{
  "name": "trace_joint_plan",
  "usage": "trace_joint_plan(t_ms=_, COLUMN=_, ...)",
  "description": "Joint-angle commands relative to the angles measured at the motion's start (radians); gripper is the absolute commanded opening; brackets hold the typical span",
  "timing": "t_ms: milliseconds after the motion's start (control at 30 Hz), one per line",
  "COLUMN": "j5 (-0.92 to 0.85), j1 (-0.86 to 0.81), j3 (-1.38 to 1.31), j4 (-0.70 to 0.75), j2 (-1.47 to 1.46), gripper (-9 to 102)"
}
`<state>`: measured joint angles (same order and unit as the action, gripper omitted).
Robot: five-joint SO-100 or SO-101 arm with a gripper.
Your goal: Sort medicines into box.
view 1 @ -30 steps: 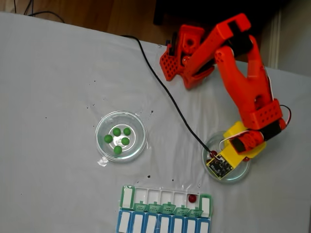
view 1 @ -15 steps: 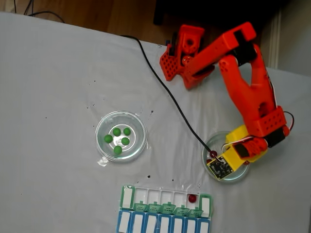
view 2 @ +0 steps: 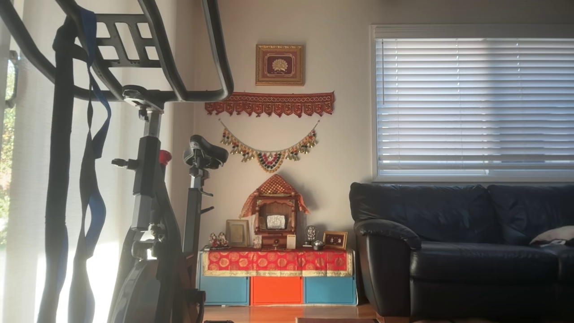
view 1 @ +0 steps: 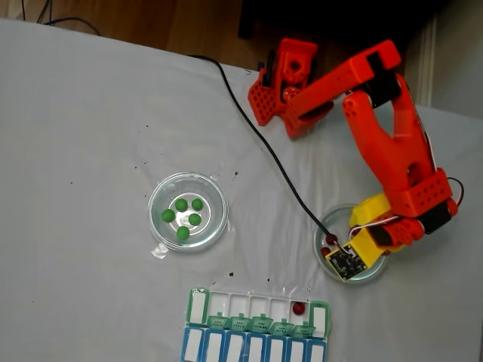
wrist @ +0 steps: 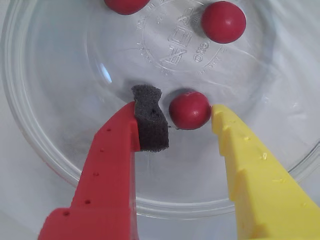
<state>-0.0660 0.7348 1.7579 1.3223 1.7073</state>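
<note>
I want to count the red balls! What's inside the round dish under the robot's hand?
In the wrist view the clear dish holds three red balls: one between the open jaws, another and a third at the frame edge. The gripper may hide more.

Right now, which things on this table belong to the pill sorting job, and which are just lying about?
Job:
gripper
red ball between its fingers
green balls
green-lidded box
red ball in box

Lying about:
blue-lidded row
black cable
</note>
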Motion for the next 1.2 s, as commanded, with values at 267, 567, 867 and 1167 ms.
trace_joint_plan(t_ms=267, j5=-0.003, j1=0.054, j3=-0.051, j4=-0.008, j2=-0.015, gripper=17)
trace_joint_plan(t_ms=567, j5=0.006, j1=0.067, j3=-0.035, j4=-0.034, j2=-0.051, gripper=16)
trace_joint_plan(t_ms=867, j5=0.032, j1=0.064, j3=-0.083, j4=0.008, j2=-0.052, gripper=16)
trace_joint_plan(t_ms=1167, j5=0.137, j1=0.051, j3=-0.229, j4=0.098, j2=-0.130, gripper=16)
